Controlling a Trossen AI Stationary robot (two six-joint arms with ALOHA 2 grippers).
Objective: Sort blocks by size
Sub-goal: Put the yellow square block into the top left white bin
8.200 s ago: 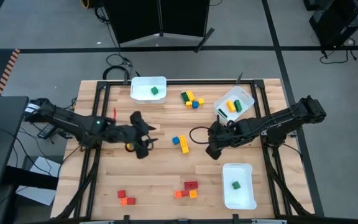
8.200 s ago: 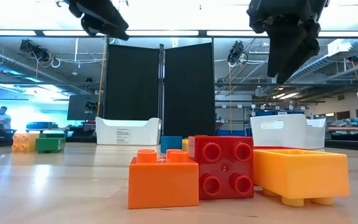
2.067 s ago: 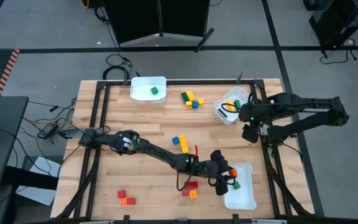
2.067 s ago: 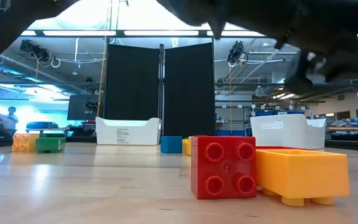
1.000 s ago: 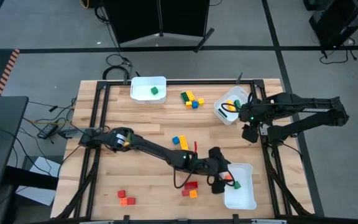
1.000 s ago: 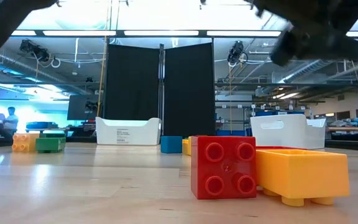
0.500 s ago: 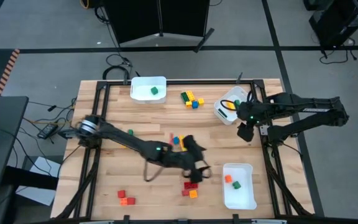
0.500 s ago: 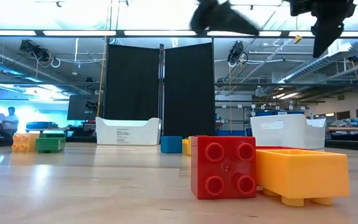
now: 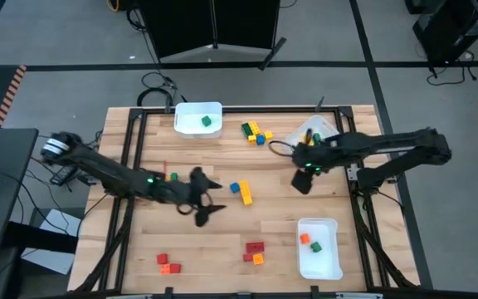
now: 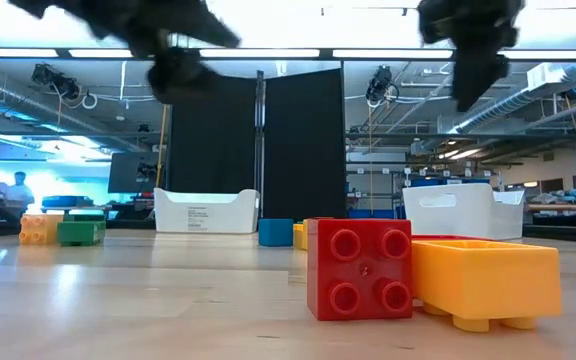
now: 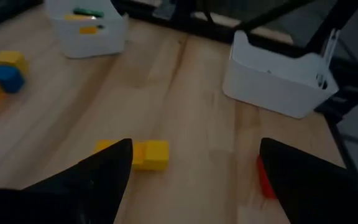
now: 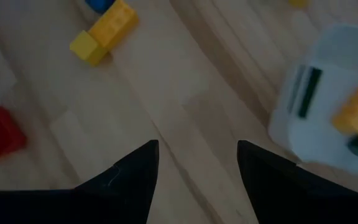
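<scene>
The left gripper [image 9: 206,202] hangs wide and empty left of centre; the right gripper [image 9: 302,181], parted and empty, hovers right of centre by the blocks [image 9: 241,190].

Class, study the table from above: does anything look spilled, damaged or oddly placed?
Nothing is spilled or broken. The white bin near the right gripper sits askew, turned at an angle, while the other two bins lie square to the table.

Left end effector [image 9: 208,199] hovers spread wide; right end effector [image 9: 302,181] hangs parted, empty.
</scene>
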